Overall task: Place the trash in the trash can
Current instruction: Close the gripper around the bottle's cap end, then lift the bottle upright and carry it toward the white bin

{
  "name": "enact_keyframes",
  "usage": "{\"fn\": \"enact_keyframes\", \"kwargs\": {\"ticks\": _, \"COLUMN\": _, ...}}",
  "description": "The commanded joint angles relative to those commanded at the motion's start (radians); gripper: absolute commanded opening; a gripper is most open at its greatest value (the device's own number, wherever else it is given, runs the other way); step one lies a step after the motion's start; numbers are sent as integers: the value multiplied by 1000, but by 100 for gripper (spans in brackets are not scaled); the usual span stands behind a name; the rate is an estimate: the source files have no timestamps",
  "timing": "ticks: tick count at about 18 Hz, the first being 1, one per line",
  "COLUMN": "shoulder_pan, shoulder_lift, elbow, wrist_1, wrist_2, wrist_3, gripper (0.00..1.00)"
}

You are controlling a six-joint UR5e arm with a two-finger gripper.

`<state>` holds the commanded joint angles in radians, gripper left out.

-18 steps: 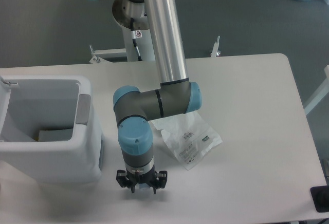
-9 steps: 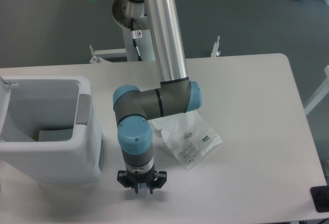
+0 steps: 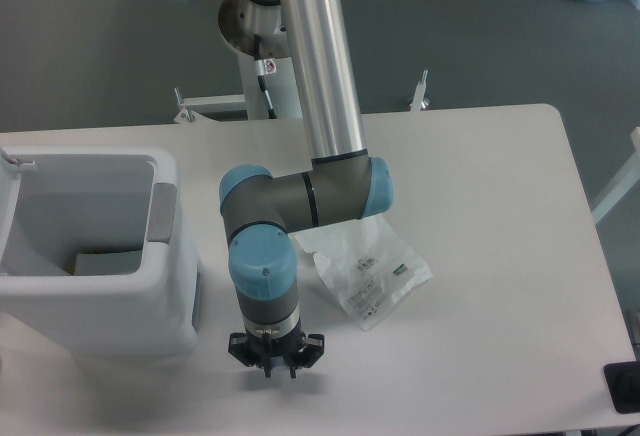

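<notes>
The plastic pouch (image 3: pixel 368 274), flat, white-translucent and carrying a small printed label, lies on the white table (image 3: pixel 500 216) just right of the arm's wrist, its upper left corner tucked under the grey and blue elbow joint (image 3: pixel 310 199). Something pale blue, perhaps a bottle, shows partly between the gripper's fingers in this single fixed view. The trash can (image 3: pixel 95 251), a boxy white bin with rounded corners and a thick rim, stands at the table's left edge with a grey rectangular tab (image 3: pixel 162 210) on its right side; something flat and pale rests at its bottom. The gripper (image 3: pixel 277 369) points straight down near the table's front edge, close to the bin's lower right corner and well left of the pouch's lower end. Seen from above, the black fingers show below the wrist housing, their tips a little apart. The silver upper arm tube (image 3: pixel 320 56) rises toward the base behind the table.
</notes>
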<state>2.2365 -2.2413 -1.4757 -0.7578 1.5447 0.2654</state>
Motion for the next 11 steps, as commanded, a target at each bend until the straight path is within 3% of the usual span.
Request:
{"fn": "enact_keyframes", "kwargs": {"ticks": 6, "shoulder_pan": 54, "shoulder_lift": 61, "elbow": 8, "wrist_1": 0, "wrist_2": -92, "wrist_3": 2, "gripper": 36}}
{"fn": "enact_keyframes", "kwargs": {"ticks": 11, "shoulder_pan": 95, "shoulder_lift": 124, "elbow": 86, "wrist_1": 0, "wrist_2": -213, "wrist_3": -2, "gripper": 36}}
